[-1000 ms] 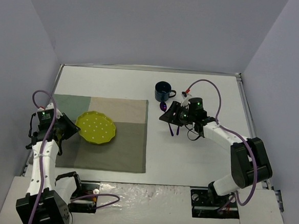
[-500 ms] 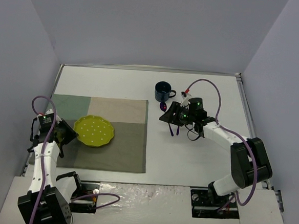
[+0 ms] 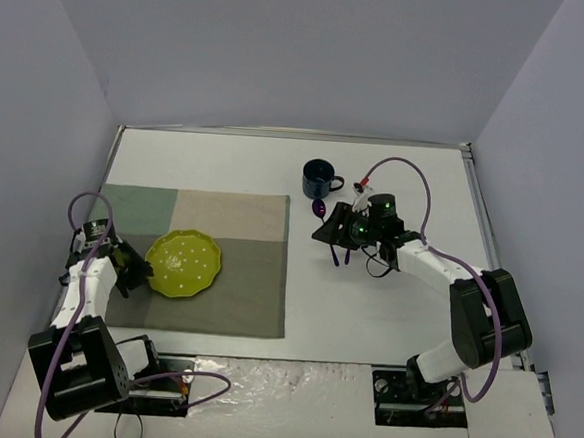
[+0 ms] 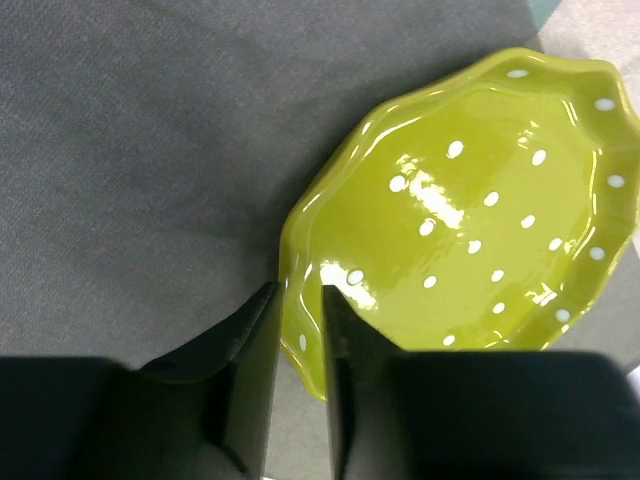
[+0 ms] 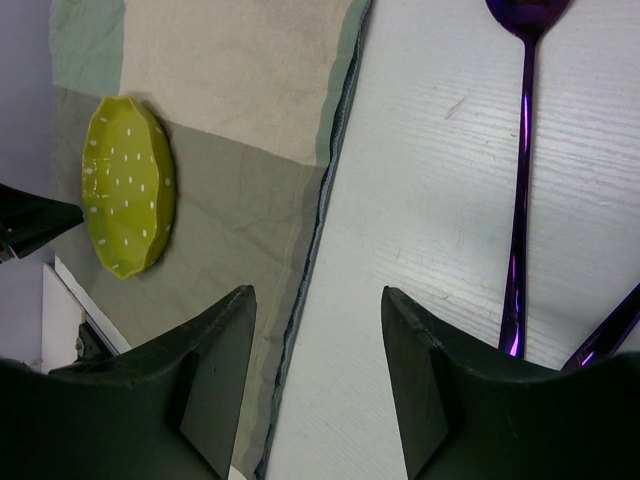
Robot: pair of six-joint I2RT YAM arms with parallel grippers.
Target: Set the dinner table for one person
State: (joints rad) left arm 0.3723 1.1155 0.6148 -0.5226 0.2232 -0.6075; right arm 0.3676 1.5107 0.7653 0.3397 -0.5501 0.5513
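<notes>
A yellow-green plate (image 3: 182, 263) with white dots lies on the left half of the grey-green patchwork placemat (image 3: 243, 276). My left gripper (image 3: 136, 268) reaches it from the left. In the left wrist view the plate's (image 4: 480, 200) wavy rim sits between the narrow jaws of that gripper (image 4: 297, 290), one finger outside the rim and one over it. My right gripper (image 3: 334, 227) hovers open over the white dinner table (image 3: 386, 306), just right of the placemat's edge. In the right wrist view nothing is between the fingers of that gripper (image 5: 318, 292).
A dark blue mug (image 3: 320, 178) stands behind the right gripper. A purple spoon (image 5: 522, 150) lies on the table beside the right finger, with another purple piece of cutlery (image 5: 610, 330) next to it. Grey walls close in the table.
The plate has slid a little toward the near left of the placemat with the left gripper on its rim. The left arm has drawn back and turned. The right arm has barely moved.
</notes>
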